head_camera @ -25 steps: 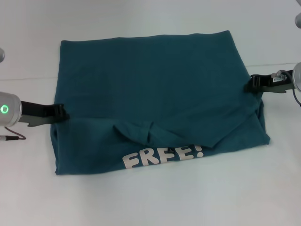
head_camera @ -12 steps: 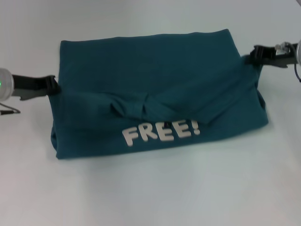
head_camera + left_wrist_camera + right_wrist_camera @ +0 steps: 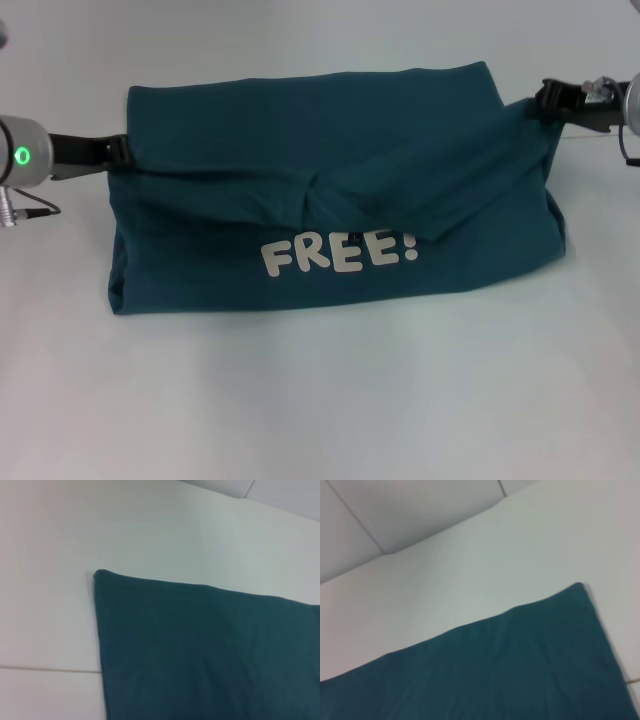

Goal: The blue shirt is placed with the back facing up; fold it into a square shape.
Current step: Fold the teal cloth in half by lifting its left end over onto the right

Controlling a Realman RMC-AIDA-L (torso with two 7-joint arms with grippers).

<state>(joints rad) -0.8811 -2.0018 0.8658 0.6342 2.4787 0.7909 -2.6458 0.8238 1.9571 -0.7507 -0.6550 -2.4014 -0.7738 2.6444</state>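
Observation:
The blue shirt lies on the white table, its near part lifted and turned over toward the far edge, so the white letters "FREE!" face me. My left gripper is shut on the shirt's left edge. My right gripper is shut on its right edge, a little farther back. Both hold the fold raised above the flat far half. The left wrist view shows a far corner of the shirt. The right wrist view shows the other far corner.
The white table runs all around the shirt. A faint seam line crosses it below the right gripper. A cable hangs from my left wrist.
Both grippers have carried the near edge of the shirt up and away from me. The folded flap has moved toward the far edge and the letters now stand more upright.

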